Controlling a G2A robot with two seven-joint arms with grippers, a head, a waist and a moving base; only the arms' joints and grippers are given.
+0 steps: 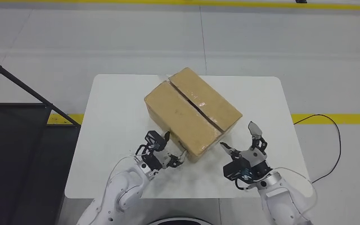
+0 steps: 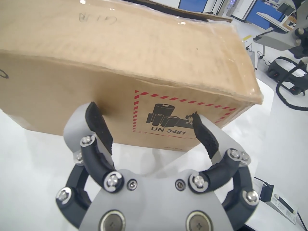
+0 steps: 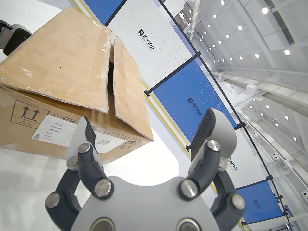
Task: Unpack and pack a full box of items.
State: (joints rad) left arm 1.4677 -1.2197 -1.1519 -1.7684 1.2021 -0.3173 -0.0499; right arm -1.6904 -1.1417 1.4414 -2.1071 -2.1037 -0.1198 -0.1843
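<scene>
A brown cardboard box [image 1: 191,111] stands askew in the middle of the white table [image 1: 112,112], its two top flaps lying down with a dark slit between them. My left gripper [image 1: 166,149] is open at the box's near corner, its fingertips [image 2: 92,111] close against the side of the box [image 2: 72,92] that carries a red-bordered battery label. My right gripper [image 1: 242,139] is open, close to the box's near right side with nothing between its fingers. The right wrist view has the box [image 3: 62,73] from a low angle, with a white sticker on its side.
The table's near edge [image 1: 185,197] runs just behind both grippers. A black frame and dark panel [image 1: 22,140] stand off the table's left side. A yellow floor line [image 1: 320,118] passes to the right. Bare table surface lies to the left and right of the box.
</scene>
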